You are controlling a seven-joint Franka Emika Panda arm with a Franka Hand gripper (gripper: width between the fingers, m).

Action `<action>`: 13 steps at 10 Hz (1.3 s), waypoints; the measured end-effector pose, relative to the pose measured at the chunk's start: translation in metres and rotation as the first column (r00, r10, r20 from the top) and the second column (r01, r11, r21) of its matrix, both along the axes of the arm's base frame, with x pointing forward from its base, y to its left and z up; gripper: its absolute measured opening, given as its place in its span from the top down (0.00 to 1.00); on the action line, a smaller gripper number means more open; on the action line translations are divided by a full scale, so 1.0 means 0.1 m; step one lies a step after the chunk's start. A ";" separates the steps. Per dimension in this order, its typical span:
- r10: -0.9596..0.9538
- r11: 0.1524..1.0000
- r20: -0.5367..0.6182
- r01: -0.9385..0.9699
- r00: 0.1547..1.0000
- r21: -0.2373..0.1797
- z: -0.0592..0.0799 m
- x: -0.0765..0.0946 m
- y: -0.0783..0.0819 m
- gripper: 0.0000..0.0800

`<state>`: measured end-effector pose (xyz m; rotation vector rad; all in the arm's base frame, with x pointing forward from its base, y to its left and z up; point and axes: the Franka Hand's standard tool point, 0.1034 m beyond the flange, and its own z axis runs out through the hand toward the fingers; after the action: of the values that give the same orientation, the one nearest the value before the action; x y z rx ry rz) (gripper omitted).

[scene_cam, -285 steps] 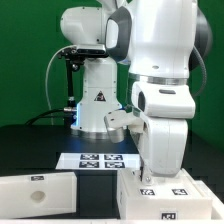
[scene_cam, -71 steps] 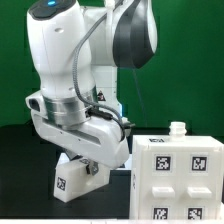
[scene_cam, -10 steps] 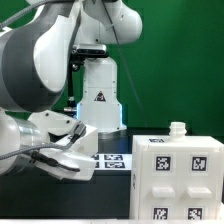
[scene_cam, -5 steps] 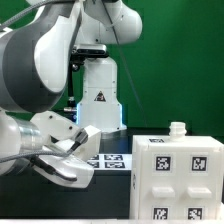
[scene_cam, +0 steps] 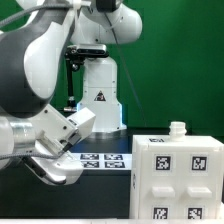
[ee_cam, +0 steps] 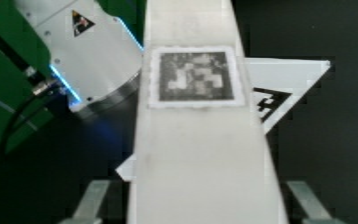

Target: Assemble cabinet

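At the exterior view's lower right stands the box (scene_cam: 178, 180), upright on the black table (scene_cam: 110, 140), with square tags on its front face and a small knob (scene_cam: 178, 130) on top. On the exterior view's left the arm (scene_cam: 40, 70) fills the frame, bent low. Its gripper (scene_cam: 50, 168) is down near the table, well apart from the box. The fingers are hard to pick out from here. Between arm and box lies the marker board (scene_cam: 105, 158), flat on the table, with the base (scene_cam: 98, 95) behind it.

From the wrist, a long white panel (ee_cam: 197, 140) runs straight out from the gripper (ee_cam: 197, 205), carrying one tag (ee_cam: 195, 74) on the face toward the camera. The fingers (ee_cam: 96, 198) sit close on either side of its near end and seem closed onto it. Behind the panel show a corner of the marker board and part of the base.
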<state>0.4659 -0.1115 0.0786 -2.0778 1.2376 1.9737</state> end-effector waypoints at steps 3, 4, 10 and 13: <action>0.016 0.999 -0.149 -0.020 0.989 -0.026 0.07 -0.13 0.00 0.64; 0.039 0.997 -0.198 -0.052 0.979 -0.063 0.03 -0.13 0.04 0.64; 0.106 0.990 -0.215 -0.123 0.971 -0.069 0.14 -0.21 0.10 0.64; 0.109 0.985 -0.232 -0.136 0.967 -0.105 0.10 -0.21 0.17 0.64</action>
<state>0.4453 -0.0947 0.0889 -2.0773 1.3237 2.3005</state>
